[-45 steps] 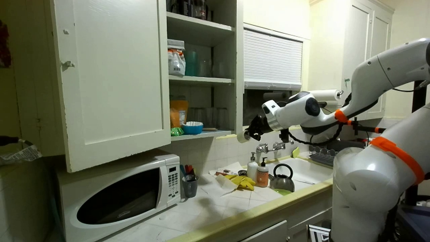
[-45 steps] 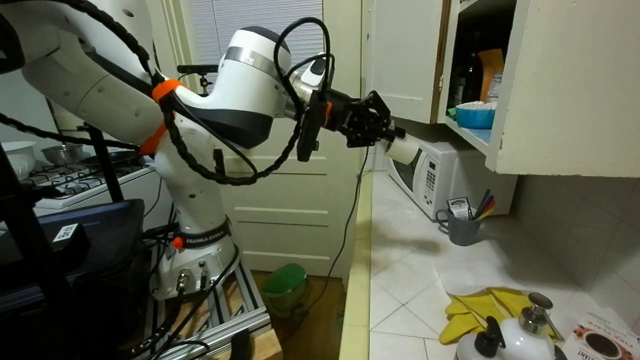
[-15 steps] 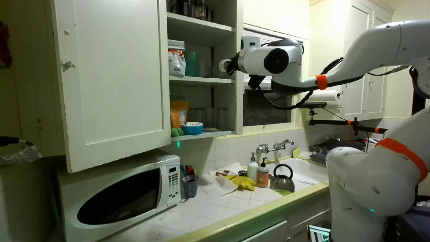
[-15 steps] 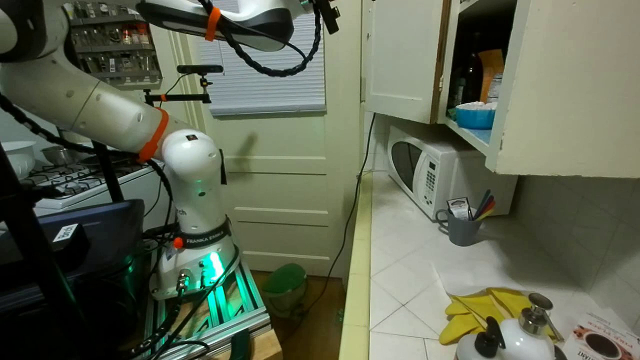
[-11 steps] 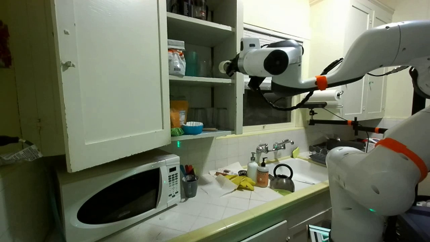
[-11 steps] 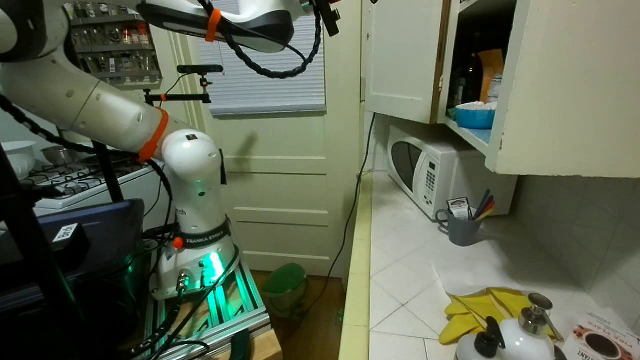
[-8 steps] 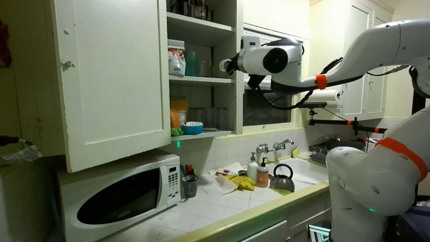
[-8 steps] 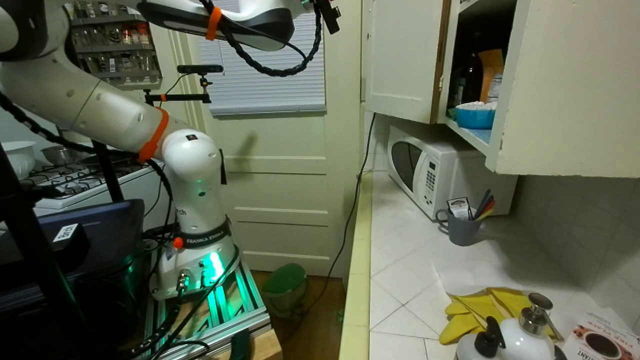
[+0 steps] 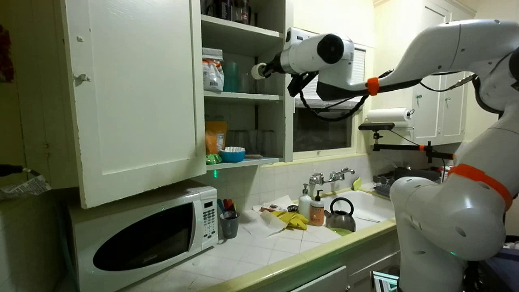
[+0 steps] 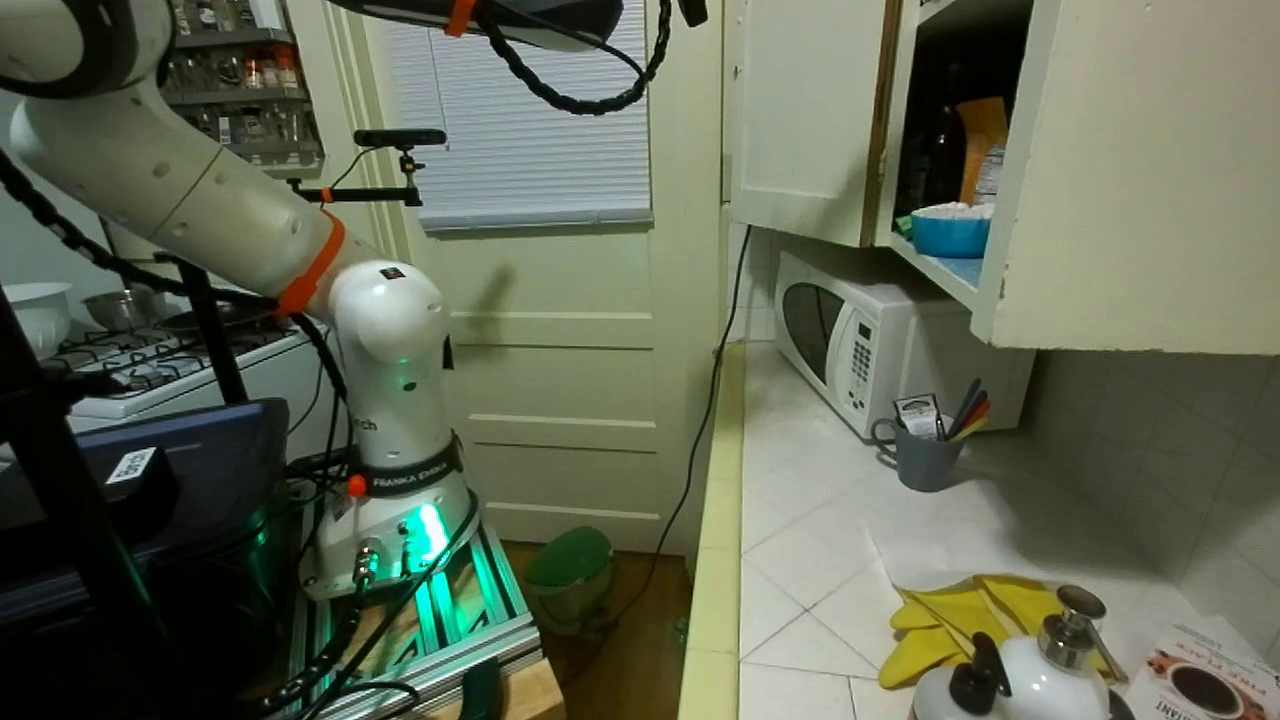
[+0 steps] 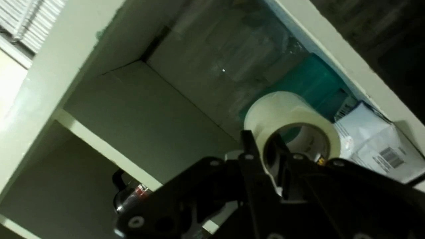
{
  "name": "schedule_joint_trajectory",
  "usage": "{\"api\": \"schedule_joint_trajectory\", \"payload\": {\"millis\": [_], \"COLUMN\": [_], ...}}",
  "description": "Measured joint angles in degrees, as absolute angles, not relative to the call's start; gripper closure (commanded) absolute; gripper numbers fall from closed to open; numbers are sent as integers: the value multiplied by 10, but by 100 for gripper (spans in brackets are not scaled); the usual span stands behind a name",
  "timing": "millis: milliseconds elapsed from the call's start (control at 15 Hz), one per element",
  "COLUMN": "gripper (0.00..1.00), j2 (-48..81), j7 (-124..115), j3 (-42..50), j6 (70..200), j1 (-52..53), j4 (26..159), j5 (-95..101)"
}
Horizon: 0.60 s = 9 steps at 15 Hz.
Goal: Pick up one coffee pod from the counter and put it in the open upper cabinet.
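Observation:
My gripper [image 9: 267, 71] is shut on a roll of clear tape [image 9: 258, 71], with one finger inside its ring and one outside. The wrist view shows the roll [image 11: 279, 109] between the fingers [image 11: 262, 146]. The upper cabinet [image 9: 243, 96] stands open, and the roll is level with its middle compartment, above that shelf's edge. I cannot tell whether the roll has passed the cabinet's front. In an exterior view the gripper is above the frame, while the cabinet [image 10: 1150, 200] shows. The counter [image 9: 243, 259] lies below. I can make out no coffee pod.
The open cabinet door [image 9: 142, 89] hangs left of the shelves, above the microwave [image 9: 142, 235]. The middle shelf holds a white bag [image 9: 213, 73] and a teal cup [image 9: 230, 77]. A blue bowl [image 9: 232, 155] is on the lower shelf. The upright frame [image 9: 289, 81] is beside the gripper.
Over three seconds my gripper has risen with the roll from near the tap to middle-shelf height. In the last half second it moved left and slightly up, past the frame.

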<state>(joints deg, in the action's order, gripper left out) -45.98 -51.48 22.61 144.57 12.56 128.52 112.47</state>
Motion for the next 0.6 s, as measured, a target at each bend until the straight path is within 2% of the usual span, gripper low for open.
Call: {"api": "schedule_joint_trajectory", "payload": {"millis": [133,200,267,333,600], "gripper": [97,86,86,97,97], "j2": [-435,-424,-419,-417,-415], "j7": [-514,-510,-508,-508,-511], "j3": [249,259,263,263,263], "j6": [1509,1521,1521,1521,1520], "j1": [137,140,142,142,142], "j4": [1251,1238,1232,1232,1233], "j5": [1088,1071,1069,1069,1067]}}
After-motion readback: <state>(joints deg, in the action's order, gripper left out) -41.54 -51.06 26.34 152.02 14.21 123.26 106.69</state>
